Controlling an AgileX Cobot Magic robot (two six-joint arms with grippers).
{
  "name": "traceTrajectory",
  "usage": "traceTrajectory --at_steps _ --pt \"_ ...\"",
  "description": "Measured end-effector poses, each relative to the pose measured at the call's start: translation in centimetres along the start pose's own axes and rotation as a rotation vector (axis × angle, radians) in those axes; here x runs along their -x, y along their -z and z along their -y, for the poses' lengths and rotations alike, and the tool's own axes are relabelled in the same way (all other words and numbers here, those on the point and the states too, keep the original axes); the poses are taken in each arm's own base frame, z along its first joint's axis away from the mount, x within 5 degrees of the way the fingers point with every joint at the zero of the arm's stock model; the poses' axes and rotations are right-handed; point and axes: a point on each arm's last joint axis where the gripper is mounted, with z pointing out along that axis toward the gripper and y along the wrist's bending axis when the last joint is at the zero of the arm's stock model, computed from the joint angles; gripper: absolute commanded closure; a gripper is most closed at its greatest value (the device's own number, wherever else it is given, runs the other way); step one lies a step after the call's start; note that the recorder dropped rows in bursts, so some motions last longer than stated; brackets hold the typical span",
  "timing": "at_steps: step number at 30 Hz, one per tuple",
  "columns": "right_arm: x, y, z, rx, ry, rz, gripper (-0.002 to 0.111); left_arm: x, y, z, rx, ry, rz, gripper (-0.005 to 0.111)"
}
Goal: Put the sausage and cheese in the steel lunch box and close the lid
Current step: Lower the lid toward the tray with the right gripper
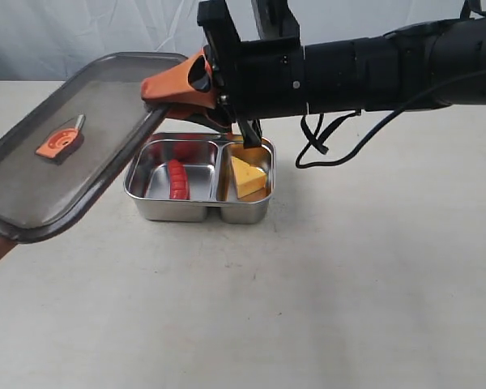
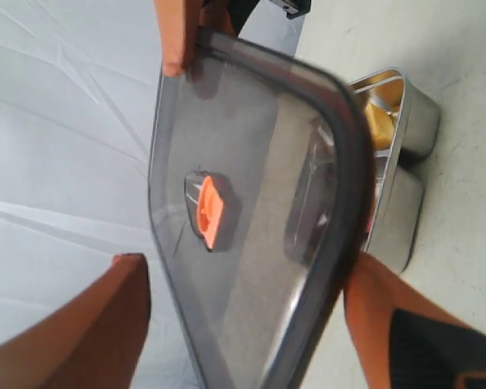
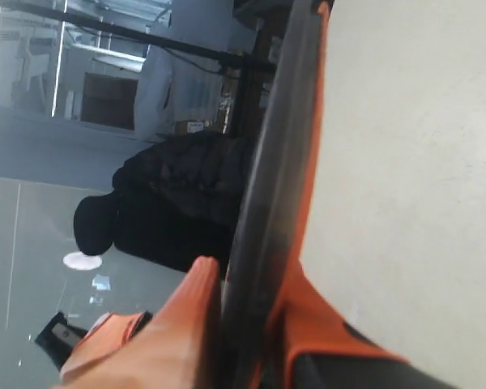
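Near the left edge of the tabletop (image 1: 308,308) we see the left tool (image 2: 247,267) released, jaws wide about the tilted lid (image 1: 89,162), past centre the steel lunch box (image 1: 202,217), sausage (image 1: 176,180) in its larger compartment, cheese (image 1: 248,176) in the smaller, above it the right tool (image 3: 241,275) grasping the lid's rim

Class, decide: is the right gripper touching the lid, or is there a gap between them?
Touching. The right wrist view shows the edge of the lid pinched between the two orange fingers of the right gripper.
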Motion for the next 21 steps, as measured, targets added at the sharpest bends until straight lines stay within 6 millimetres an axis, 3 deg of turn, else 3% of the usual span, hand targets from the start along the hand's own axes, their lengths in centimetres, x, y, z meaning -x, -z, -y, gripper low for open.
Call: traceTrajectory --at_steps 5,13,21 --pt "0.2 0.0 1.0 -0.074 0.054 0.041 0.109 0.1 0.1 -0.2 0.02 0.025 0.012 0.042" --pt "0.5 0.2 0.9 -0.111 0.088 0.072 0.109 0.1 0.1 -0.1 0.014 0.027 0.01 0.042" --pt "0.5 2.3 0.4 -0.285 0.097 0.244 0.109 0.0 0.9 -0.4 0.07 0.059 0.006 0.042"
